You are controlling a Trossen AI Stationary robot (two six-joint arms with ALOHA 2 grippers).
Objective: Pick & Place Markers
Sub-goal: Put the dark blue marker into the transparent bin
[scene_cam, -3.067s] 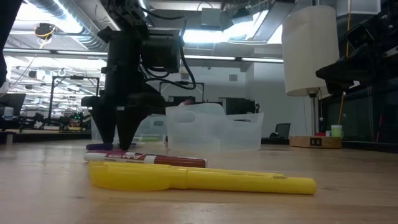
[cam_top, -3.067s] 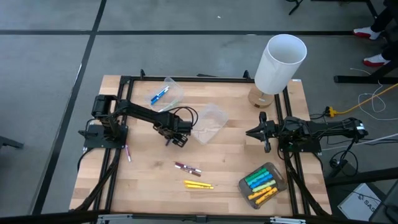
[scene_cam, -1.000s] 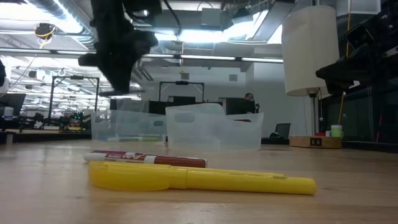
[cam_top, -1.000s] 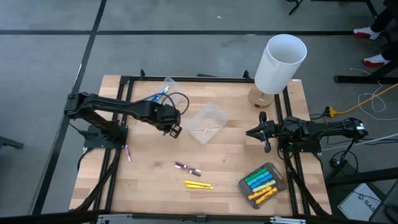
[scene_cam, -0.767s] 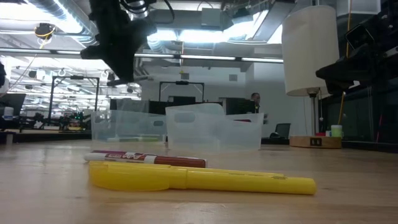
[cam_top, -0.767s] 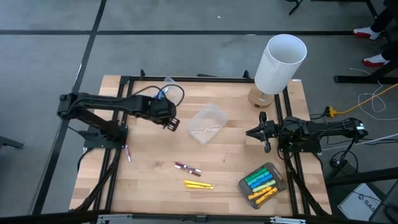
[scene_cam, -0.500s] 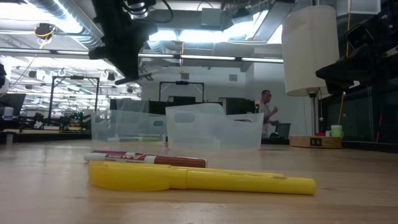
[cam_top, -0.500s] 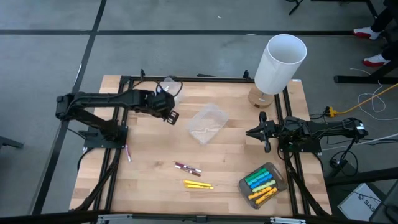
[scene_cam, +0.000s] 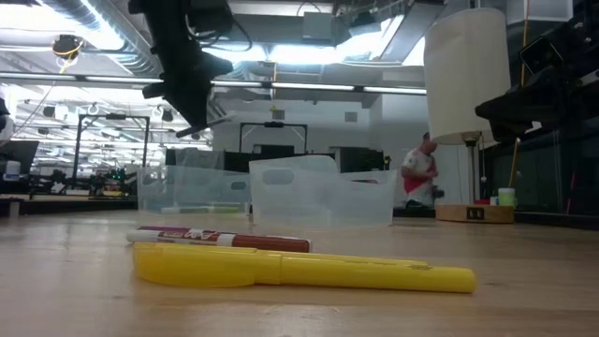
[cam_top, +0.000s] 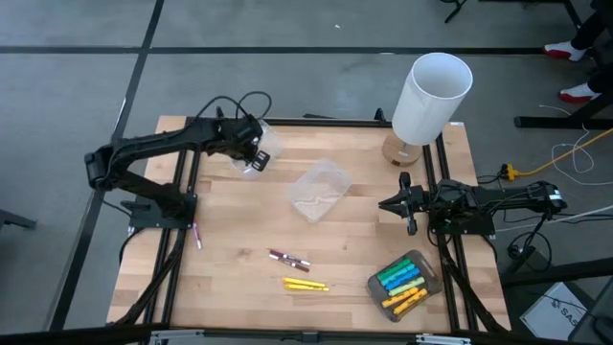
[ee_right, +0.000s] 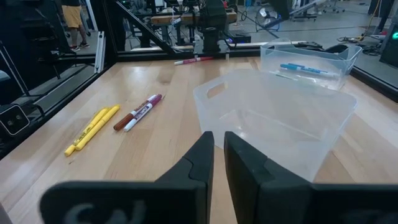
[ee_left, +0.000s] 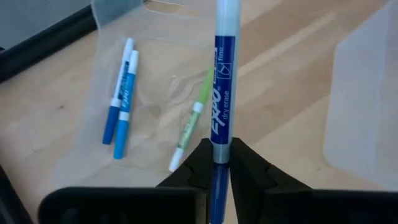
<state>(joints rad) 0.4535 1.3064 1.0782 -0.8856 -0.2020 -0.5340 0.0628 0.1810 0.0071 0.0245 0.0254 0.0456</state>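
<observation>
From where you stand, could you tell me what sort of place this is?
Probably a robotics lab in an open industrial hall: a wooden workbench framed by black rails, exposed ceiling ducts, and further workstations behind.

Background: open lab hall, grey floor, overhead strip lighting.
Wooden table (cam_top: 239, 278) on a grey floor (cam_top: 287, 86) crossed by dark seams. White cylinder (cam_top: 431, 96) at the table's far right corner. Ceiling ducts and bright strip lights (scene_cam: 309, 56), distant workbenches, 1 person (scene_cam: 418, 178) beyond.

A blue-capped white marker (ee_left: 222, 93) sits clamped nearly level, above two blue markers (ee_left: 121, 99) in a tub.
</observation>
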